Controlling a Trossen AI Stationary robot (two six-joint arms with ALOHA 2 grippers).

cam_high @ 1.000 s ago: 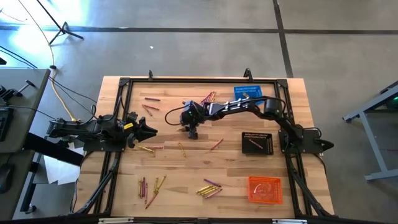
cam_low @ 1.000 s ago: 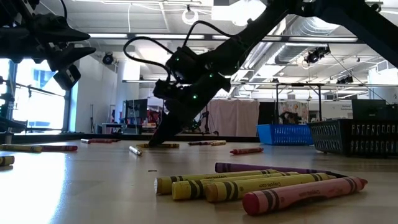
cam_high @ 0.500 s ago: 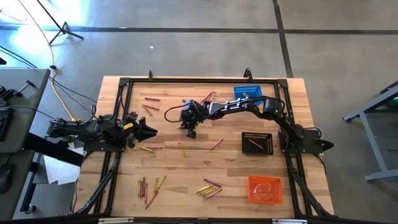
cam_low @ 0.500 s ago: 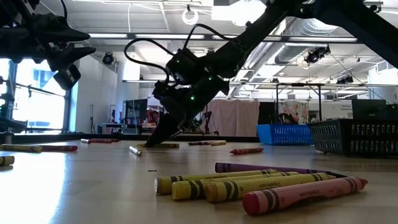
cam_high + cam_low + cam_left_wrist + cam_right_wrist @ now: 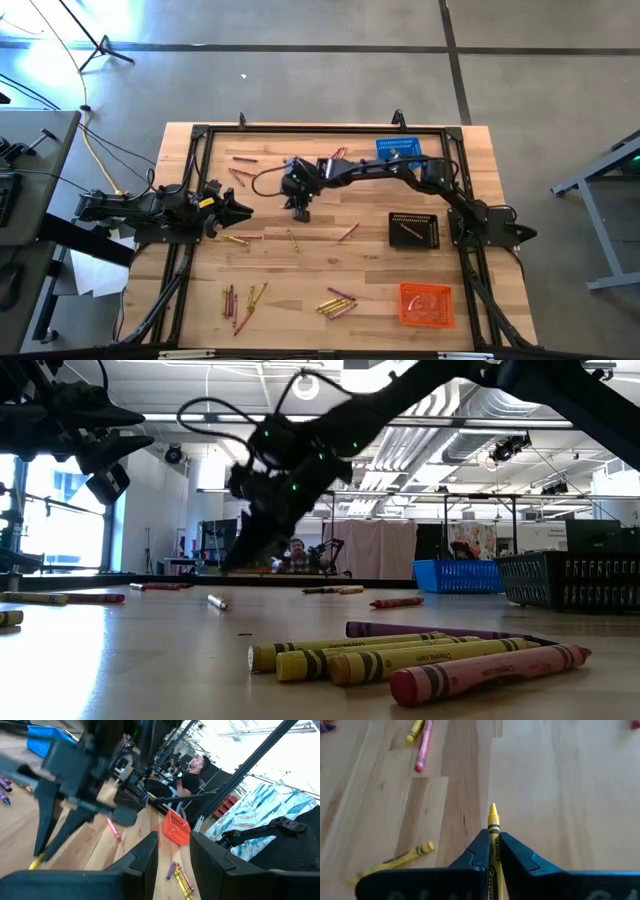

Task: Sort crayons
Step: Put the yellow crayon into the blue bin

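My right gripper [image 5: 300,211] hangs over the middle of the table, shut on a yellow crayon [image 5: 492,817]. Other crayons lie flat and scattered: a bunch near the front [image 5: 337,303], another at the front left [image 5: 243,298], singles near the middle [image 5: 292,240] and some at the back [image 5: 335,157]. My left gripper [image 5: 244,209] waits open at the table's left side, with nothing between its fingers [image 5: 147,852]. My right gripper pinches the yellow crayon by its wrapped body [image 5: 494,845] between the two fingers. The crayon lies along the fingers, and its pointed end [image 5: 492,810] sticks out past the fingertips. The fingers slant down from above. The crayon is lifted clear of the table.
A blue basket [image 5: 400,148] stands at the back right, a black one [image 5: 413,229] at the right, an orange one [image 5: 426,304] at the front right. Bare wood lies between the crayon groups. A person sits in the room beyond the table.
My right gripper has shut on the yellow crayon that lay on the table under it. It has then risen and gone a little toward the table's left edge. The crayon has come up clear of the wood.
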